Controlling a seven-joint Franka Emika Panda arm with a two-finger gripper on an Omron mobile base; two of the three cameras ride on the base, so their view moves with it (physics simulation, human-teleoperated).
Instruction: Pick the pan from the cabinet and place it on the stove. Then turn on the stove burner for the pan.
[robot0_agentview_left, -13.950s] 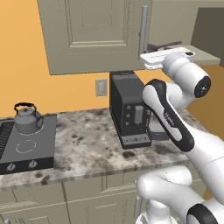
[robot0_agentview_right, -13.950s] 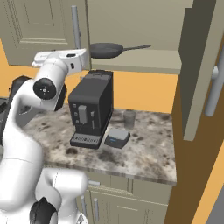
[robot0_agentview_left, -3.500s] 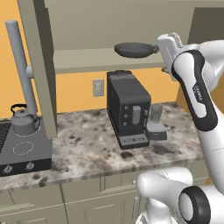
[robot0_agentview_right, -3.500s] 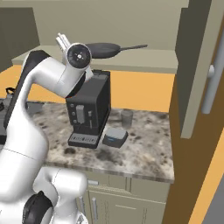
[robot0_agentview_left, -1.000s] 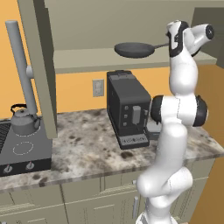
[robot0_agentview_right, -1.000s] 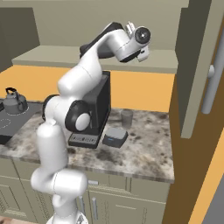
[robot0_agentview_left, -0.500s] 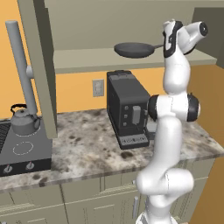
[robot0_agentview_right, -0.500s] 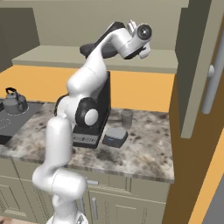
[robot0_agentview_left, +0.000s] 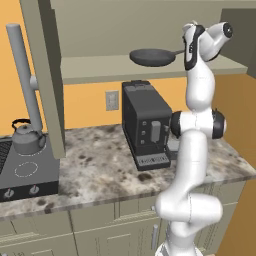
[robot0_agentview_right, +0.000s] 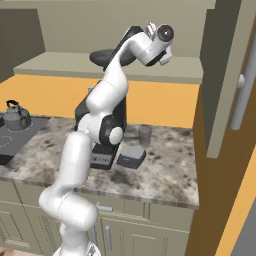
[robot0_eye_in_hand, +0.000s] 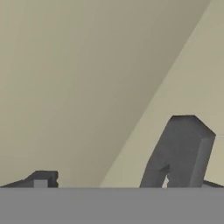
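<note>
Pan (robot0_agentview_left: 151, 57): on the open cabinet (robot0_agentview_left: 110, 67) shelf, handle pointing right toward the gripper (robot0_agentview_left: 188, 50), jaws spread wide and empty. Advice: straddle the thin handle squarely (near the bowl, probably) before closing, then lift level.

A black coffee machine (robot0_agentview_left: 146, 125) stands on the speckled worktop (robot0_agentview_left: 100, 172); at nine o'clock, a grey kettle (robot0_agentview_left: 27, 139).
</note>
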